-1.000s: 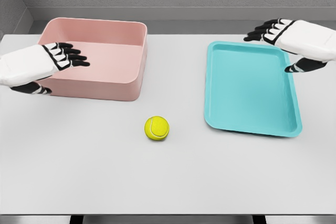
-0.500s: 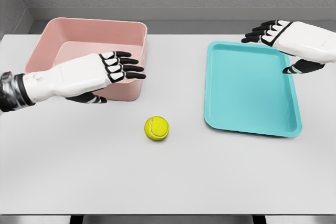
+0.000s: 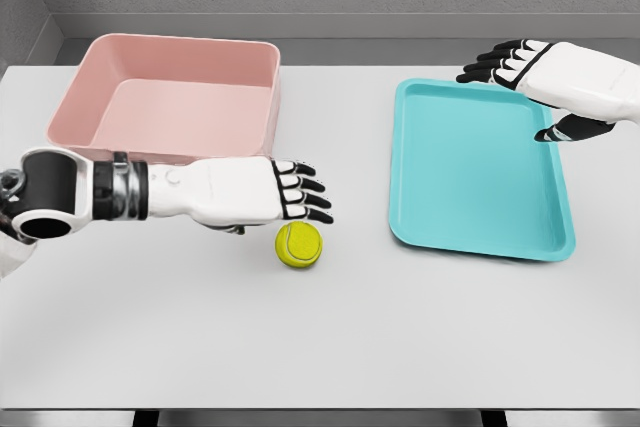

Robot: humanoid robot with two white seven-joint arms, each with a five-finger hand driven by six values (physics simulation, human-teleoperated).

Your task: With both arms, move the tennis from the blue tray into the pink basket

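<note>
While the tennis ball (image 3: 299, 244) sits on the surface (image 3: 320, 337) outside the blue tray (image 3: 480, 167), our spread left robot hand (image 3: 285, 197) hovers beside it; the pink basket (image 3: 175, 107) awaits.

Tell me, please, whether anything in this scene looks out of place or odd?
Yes: the tennis ball lies on the bare table, between the pink basket and blue tray, not in the tray. The tray holds nothing.
</note>
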